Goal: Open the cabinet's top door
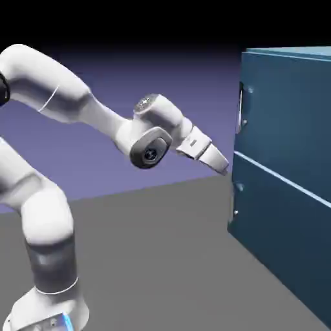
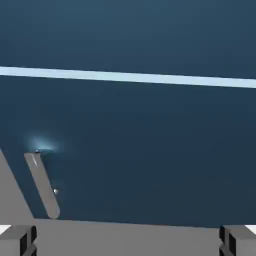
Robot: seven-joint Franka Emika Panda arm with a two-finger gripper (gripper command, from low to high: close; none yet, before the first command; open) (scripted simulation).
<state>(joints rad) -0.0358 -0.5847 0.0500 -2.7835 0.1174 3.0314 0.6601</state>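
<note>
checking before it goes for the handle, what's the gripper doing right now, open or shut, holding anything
white two-finger gripper: open, jaws wide apart, holding nothing, still short of the big dark teal-blue cabinet.

Place: a rendered simulation scene, no real room.
Backdrop: plain blue-violet, fading to black up top.
Floor: flat, featureless grey surface [image 1: 161, 258].
Furniture: one boxy dark teal-blue cabinet [image 1: 291, 161], flat-shaded, pale seam across its front.
Occupant: smooth white robot arm [image 1: 58, 194], clean, computer-drawn look.
</note>
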